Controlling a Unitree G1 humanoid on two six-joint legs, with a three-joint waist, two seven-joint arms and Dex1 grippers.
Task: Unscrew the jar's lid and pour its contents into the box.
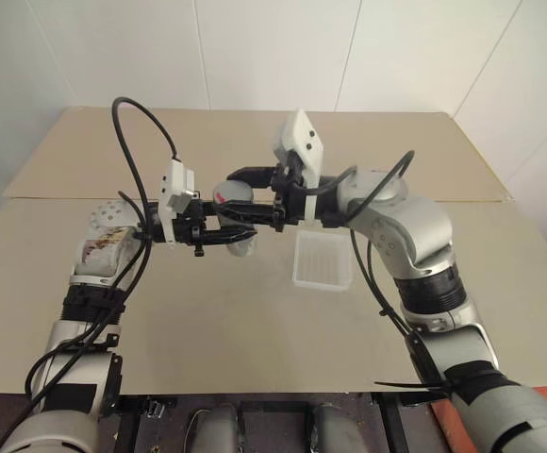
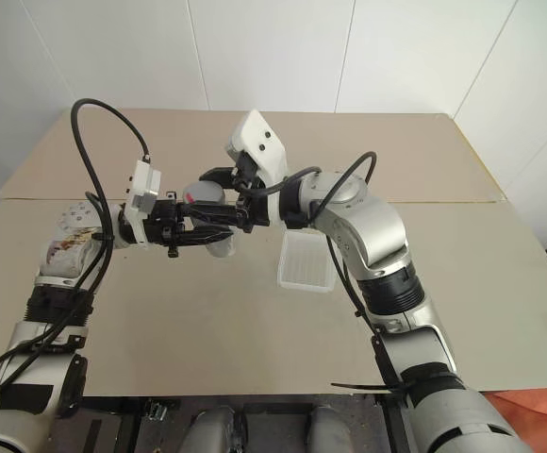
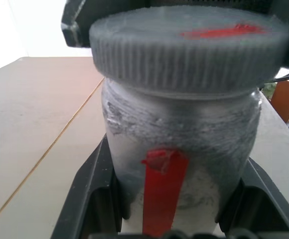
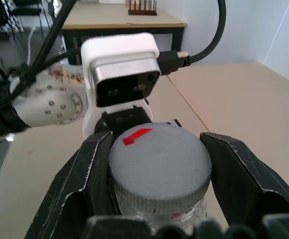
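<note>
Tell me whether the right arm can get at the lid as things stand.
Yes, it looks so. The right gripper has its fingers on either side of the lid, apparently closed on it. The left gripper holds the jar upright above the table, leaving the top free.

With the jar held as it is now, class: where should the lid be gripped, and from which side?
Grip the lid by its ribbed rim, fingers on opposite sides, coming in level from the side opposite the left gripper, which clamps the jar body upright below. The right gripper already sits so.
</note>
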